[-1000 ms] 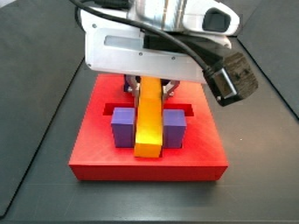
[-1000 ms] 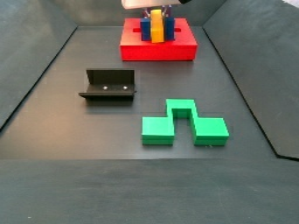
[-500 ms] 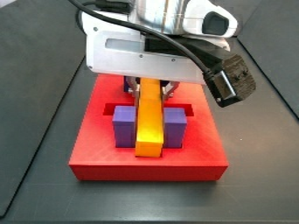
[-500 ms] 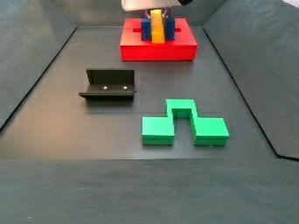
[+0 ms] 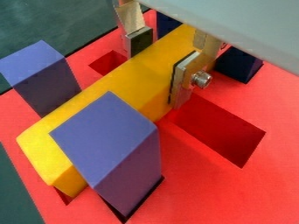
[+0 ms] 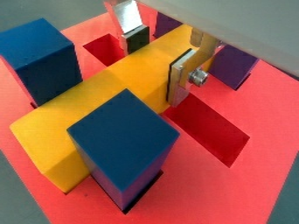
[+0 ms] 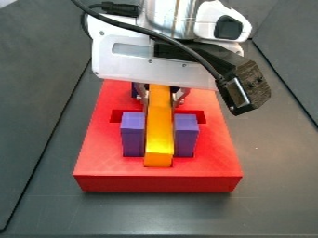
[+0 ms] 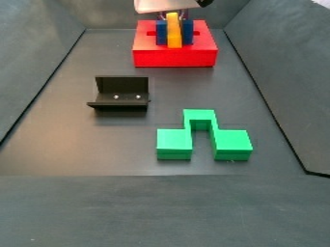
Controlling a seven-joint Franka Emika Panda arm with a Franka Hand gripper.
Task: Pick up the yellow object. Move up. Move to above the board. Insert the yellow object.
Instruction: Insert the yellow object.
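The gripper clamps one yellow bar above the single red board, between two purple posts; one green block lies well apart.

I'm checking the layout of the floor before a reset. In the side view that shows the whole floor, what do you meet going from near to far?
Green notched block → fixture → red board carrying the yellow object between its posts, with the gripper above it at the far end.
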